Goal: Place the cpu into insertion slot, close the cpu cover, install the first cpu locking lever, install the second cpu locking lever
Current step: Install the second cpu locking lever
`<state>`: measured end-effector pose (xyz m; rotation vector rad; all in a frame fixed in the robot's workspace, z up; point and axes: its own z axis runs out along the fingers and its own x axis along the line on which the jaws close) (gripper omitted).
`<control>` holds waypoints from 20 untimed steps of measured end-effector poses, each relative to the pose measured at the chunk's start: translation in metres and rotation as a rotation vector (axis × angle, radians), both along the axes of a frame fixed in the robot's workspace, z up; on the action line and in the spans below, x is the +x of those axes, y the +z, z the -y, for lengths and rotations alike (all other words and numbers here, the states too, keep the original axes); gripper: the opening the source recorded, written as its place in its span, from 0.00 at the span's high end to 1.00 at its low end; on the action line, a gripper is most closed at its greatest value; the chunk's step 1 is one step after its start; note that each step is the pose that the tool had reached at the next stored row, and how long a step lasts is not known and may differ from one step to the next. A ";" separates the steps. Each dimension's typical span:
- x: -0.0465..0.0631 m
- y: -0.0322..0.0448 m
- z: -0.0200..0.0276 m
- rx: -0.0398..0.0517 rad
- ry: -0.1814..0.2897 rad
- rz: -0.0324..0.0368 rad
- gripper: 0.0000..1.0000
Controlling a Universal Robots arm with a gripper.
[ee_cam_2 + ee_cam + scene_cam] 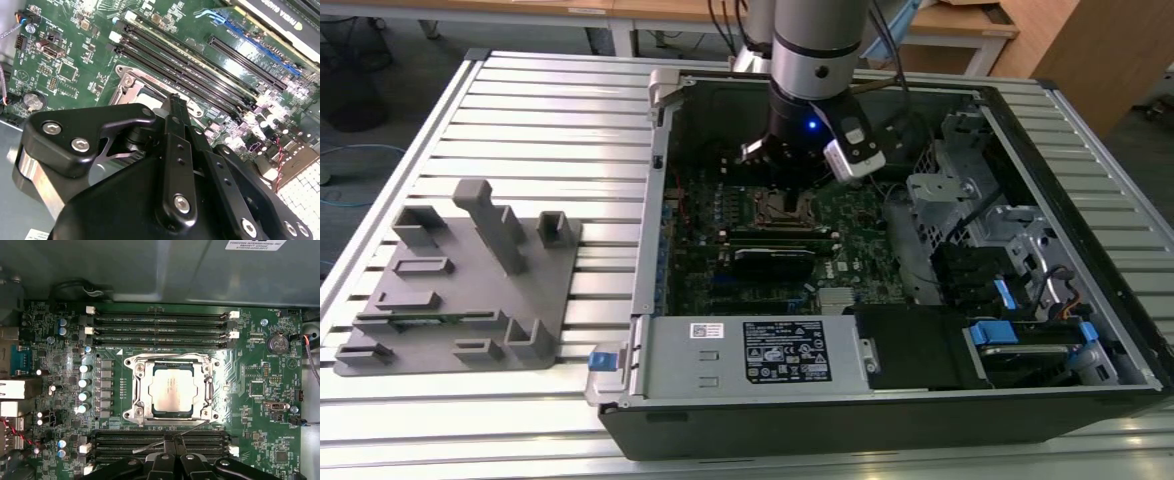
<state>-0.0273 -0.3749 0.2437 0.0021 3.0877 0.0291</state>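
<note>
One grey-and-black robot arm (817, 50) reaches straight down into the open black computer case (1067, 250) that lies on the ribbed aluminium bench (547, 110). Its wrist is vertical, and the black gripper (787, 170) hangs just above the green motherboard (847, 225), directly over the socket area.

In the first wrist view, the small flat square cpu with its pale silver-beige face (170, 388) lies seated in the square insertion slot with a thin silver rim (142, 367), level and squared to it. The thin silver cpu cover frame (137, 397) lies flat around the chip, and the chip shows through its cut-out. One thin wire locking lever (187, 428) runs at a slant from the socket's edge toward the gripper tip (171, 441), which stands over the black memory slots (160, 437) just beside the socket.

In the second wrist view, the gripper's black linkage (172, 165) comes to a narrow point at the socket's edge, with the jaws clenched together and nothing visibly between them.

On the bench, at the exterior view's left, stands a grey moulded fixture (467, 280), well apart from the case.
</note>
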 end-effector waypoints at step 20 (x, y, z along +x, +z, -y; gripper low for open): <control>-0.016 -0.0076 0.0005 -0.0001 0.000 0.0001 0.89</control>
